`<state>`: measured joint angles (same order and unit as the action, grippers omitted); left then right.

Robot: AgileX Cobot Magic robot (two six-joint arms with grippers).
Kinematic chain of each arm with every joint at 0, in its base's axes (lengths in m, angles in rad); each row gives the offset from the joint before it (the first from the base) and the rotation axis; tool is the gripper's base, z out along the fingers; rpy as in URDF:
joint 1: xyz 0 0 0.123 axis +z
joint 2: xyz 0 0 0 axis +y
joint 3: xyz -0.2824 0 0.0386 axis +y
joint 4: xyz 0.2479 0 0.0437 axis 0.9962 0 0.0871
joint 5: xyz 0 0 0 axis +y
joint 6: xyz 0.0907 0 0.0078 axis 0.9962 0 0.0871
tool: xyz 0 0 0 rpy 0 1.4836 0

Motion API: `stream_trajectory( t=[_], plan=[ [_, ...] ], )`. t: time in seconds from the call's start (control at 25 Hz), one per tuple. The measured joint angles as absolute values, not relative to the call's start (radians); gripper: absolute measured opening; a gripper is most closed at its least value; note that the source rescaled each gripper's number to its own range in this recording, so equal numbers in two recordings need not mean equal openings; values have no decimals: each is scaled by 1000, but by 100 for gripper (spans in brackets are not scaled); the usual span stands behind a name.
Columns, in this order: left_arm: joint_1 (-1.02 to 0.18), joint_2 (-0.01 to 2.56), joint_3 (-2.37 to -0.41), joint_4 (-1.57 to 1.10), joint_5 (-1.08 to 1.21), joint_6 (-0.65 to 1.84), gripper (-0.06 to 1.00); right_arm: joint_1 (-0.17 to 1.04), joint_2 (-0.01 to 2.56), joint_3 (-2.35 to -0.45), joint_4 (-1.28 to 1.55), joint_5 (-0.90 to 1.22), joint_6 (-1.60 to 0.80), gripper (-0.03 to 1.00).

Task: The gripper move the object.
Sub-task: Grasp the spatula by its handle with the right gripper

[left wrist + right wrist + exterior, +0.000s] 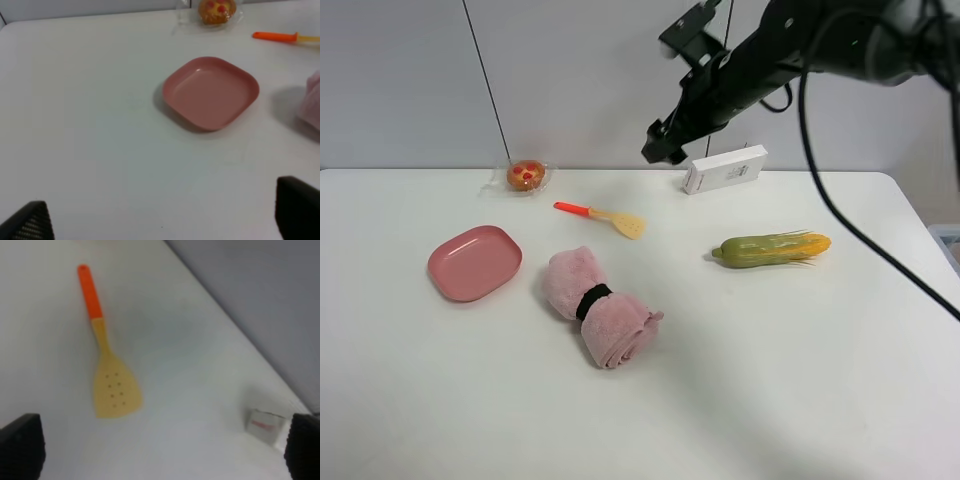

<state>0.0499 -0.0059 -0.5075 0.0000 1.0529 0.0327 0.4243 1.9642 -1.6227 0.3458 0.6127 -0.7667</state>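
Right claw [660, 152] hangs in the air over the far side of the white table [770, 390], jaws spread wide, holding nothing; the spatula [603, 216] lies flat on the tabletop below it and a little to its left, orange handle pointing left, pale perforated blade pointing right; in the right wrist view the spatula [107, 370] lies well below the open right claw [160, 452], touching neither fingertip; bare table all round the tool; nearest things are a rolled pink towel [601, 305] w/ a black band, on the near side of it, and a wrapped tart [526, 175] off to the left, both apart from it; table's far edge meets a plain grey wall [570, 80] just behind the claw; a white box [725, 168] lies at that edge, just right of the claw; its grey print and a red mark are too small and blurred to read; a corn cob [772, 248] lies further right and nearer, well inside the table's right edge; left claw [162, 222] also wide apart and holding nothing, w/ a pink plate [210, 92] ahead of it on clear tabletop
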Motion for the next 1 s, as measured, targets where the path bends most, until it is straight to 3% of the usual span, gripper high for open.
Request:
stream_trajectory(
  t=[0.4,1.0],
  plan=[
    [50,-6,-507,0,1053,33,100,537,2145,-1623,345,450,-755,94],
    [50,-6,-507,0,1053,33,100,550,2156,-1623,345,391,-743,94]
  ],
)
